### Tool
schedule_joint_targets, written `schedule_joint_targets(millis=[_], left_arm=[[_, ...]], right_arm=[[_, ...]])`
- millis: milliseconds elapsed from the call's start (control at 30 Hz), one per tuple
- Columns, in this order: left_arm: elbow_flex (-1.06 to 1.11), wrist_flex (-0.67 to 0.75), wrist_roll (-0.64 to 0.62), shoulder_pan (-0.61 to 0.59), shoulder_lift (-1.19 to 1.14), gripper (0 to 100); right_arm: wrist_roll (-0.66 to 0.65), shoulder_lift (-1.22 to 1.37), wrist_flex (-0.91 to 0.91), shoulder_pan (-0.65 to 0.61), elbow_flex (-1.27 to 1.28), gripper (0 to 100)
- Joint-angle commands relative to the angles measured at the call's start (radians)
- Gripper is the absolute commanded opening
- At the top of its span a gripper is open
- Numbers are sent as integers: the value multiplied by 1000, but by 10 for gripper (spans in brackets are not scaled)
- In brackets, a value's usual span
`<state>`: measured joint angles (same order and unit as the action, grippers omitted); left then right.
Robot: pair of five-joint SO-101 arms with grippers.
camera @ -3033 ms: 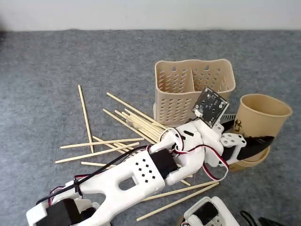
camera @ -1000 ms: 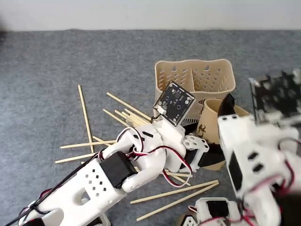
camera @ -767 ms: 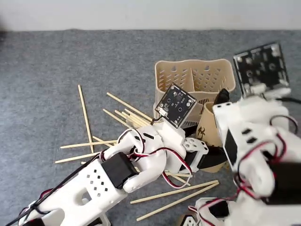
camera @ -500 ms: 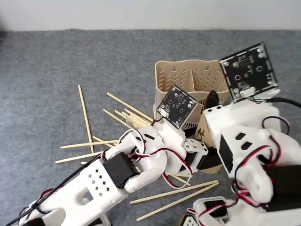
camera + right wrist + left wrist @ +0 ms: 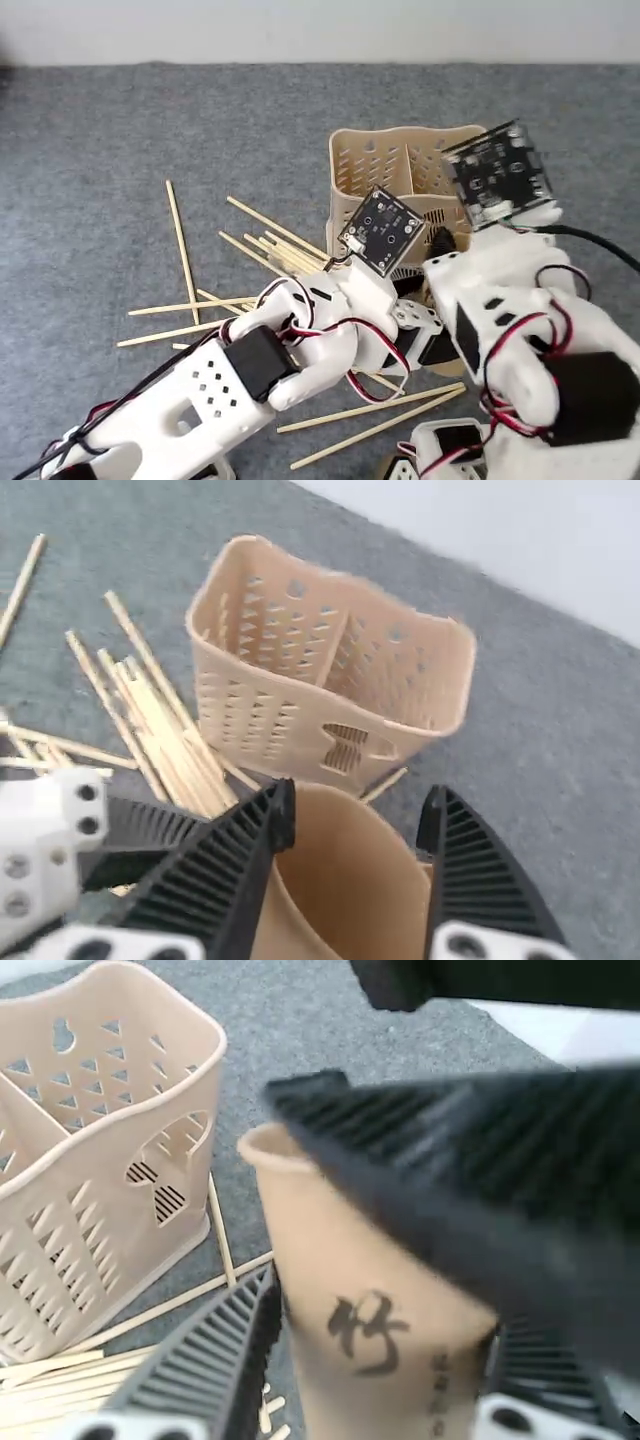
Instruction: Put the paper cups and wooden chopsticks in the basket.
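Note:
A tan paper cup with a dark mark stands upright next to the basket, and my left gripper is shut on its sides. My right gripper hangs open over the cup's mouth, one ribbed finger on each side of the rim. In the high view my left gripper and right gripper meet in front of the beige basket and cover the cup. Wooden chopsticks lie scattered to the basket's left.
The basket has two compartments, both showing no contents. A bundle of chopsticks lies against its side, and two more lie near the front under my left arm. Grey carpet stretches open at the far left and back.
My left gripper carried the cup leftwards up to the basket's front. My right arm swung in from the right and came down over the cup's mouth.

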<state>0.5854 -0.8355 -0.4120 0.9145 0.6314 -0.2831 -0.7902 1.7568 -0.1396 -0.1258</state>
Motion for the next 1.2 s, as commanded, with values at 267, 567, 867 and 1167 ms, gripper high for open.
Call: schedule_joint_targets(millis=[267,567,867,1167], left_arm=[[-13,3,9,-11,38,319],[-10,3,9,-11,38,318],[-12,3,9,-11,38,318],[-13,12,-6,-55,38,318]], right_arm=[[-43,12,39,93,-5,223],[-100,-68,41,143,23,223],[-95,-79,41,168,61,223],[-97,-81,41,216,155,222]])
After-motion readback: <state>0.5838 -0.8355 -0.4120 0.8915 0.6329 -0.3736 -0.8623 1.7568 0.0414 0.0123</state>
